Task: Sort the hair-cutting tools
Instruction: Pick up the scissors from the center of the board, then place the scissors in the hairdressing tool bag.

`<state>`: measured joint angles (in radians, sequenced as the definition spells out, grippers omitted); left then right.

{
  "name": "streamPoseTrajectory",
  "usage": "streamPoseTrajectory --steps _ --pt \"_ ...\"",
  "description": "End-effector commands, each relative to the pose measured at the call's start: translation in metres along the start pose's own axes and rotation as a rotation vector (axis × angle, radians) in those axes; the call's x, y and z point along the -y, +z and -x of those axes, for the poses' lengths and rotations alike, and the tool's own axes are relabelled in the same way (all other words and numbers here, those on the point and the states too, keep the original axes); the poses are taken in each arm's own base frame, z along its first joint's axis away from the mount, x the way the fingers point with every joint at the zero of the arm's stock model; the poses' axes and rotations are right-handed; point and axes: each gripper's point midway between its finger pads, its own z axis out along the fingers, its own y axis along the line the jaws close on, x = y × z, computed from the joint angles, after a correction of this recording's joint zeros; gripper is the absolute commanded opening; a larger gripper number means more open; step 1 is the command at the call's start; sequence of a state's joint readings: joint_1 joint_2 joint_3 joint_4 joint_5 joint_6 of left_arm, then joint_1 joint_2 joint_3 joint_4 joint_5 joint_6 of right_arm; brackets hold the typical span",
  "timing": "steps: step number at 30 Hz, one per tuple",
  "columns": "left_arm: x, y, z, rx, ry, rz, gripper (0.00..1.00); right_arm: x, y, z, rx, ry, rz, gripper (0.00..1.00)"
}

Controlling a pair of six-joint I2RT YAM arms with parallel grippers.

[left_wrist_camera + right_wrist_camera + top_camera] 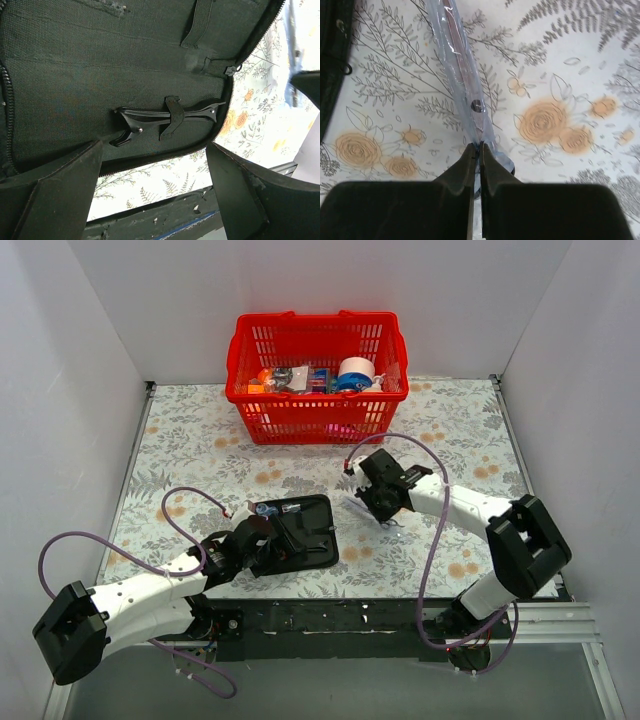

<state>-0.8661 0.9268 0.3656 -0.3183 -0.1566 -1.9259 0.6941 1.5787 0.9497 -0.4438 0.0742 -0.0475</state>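
Overhead, a floral tablecloth (200,450) covers the table, boxed in by plain white walls (90,330), with a red basket (250,350) at the far middle. The open black pouch (315,540) lies near left. A black clip (165,116) sits under its strap, with the left gripper (152,150) spread wide above it. Further right, the right gripper (480,147) pinches the sleeved scissors (470,75), whose far end is cut off. The blue-looped scissors (266,509) at the pouch's far-left corner are hard to make out.
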Motion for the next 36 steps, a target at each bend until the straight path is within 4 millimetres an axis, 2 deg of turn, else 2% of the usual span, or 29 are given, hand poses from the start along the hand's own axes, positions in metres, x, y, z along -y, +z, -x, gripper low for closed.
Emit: streamPoseTrajectory --steps 1,6,9,13,16,23,30,36 --pt "-0.013 -0.003 -0.009 -0.044 0.021 0.045 0.84 0.009 -0.045 -0.004 -0.055 -0.044 -0.106 0.01" --pt "-0.014 -0.004 -0.010 -0.051 0.026 0.055 0.84 -0.002 -0.062 0.010 -0.044 -0.147 -0.120 0.01" --pt "-0.011 -0.006 -0.011 -0.064 0.039 0.062 0.83 -0.014 -0.062 0.012 -0.038 -0.202 -0.101 0.01" --pt "-0.015 -0.007 -0.015 -0.088 0.047 0.080 0.82 -0.041 -0.060 0.020 0.016 -0.340 -0.059 0.01" --pt "-0.018 -0.008 -0.016 -0.091 0.044 0.088 0.82 -0.050 -0.055 0.022 0.041 -0.407 -0.066 0.01" --pt "-0.017 -0.014 -0.017 -0.101 0.042 0.077 0.82 -0.058 -0.039 0.038 0.112 -0.518 -0.086 0.01" --pt "-0.014 -0.018 -0.023 -0.141 0.060 0.069 0.81 -0.039 -0.017 0.057 0.153 -0.608 -0.228 0.01" --pt "-0.018 -0.019 -0.023 -0.142 0.066 0.079 0.81 -0.054 -0.008 0.061 0.225 -0.736 -0.202 0.01"
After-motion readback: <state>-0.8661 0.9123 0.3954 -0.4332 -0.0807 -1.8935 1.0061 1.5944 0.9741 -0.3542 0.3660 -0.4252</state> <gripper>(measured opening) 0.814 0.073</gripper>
